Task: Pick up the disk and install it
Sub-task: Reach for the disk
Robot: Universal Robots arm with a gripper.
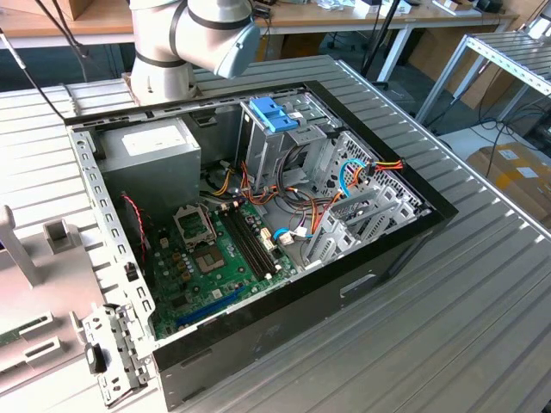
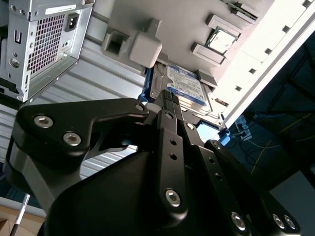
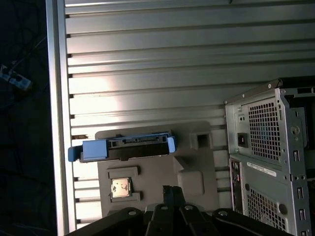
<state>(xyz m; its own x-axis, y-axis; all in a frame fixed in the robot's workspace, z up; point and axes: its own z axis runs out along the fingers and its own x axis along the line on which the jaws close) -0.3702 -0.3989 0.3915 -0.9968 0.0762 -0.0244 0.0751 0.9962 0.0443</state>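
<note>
the gripper (image 2: pixel 166 100) was pressed together, pinching nothing, apart from the disk (image 2: pixel 185 87). the disk lay on the grey holder (image 2: pixel 172 29) beside the case (image 2: pixel 44 39), just beyond the fingertips. its long axis seemed to run across in front of them.

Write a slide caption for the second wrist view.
Shut gripper poised over the disk, which rests on a grey fixture.

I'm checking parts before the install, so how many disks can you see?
1. In the first wrist view the disk sits on the grey tray beside the case. More could be hidden inside the drive cage.
</note>
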